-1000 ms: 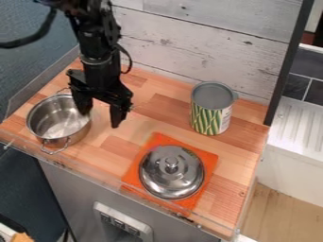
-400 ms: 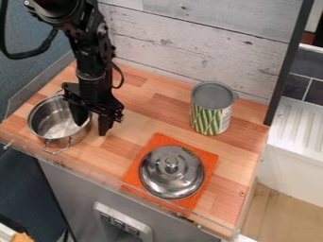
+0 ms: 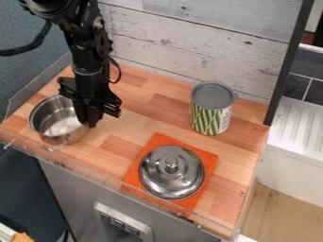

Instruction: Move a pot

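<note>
End effector (image 3: 88, 121) clamped on pot (image 3: 58, 124); can (image 3: 212, 96) bears green-patterned label (image 3: 206, 119).

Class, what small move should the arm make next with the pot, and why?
Probably a gentle lift straight up: the gripper seems closed on the rim of the pot, one finger inside and the other outside, while the lid lies apart on the orange cloth.

No txt, nos. or signs legible. Label (image 3: 205, 119) on the can (image 3: 213, 96): print too small to read.
</note>
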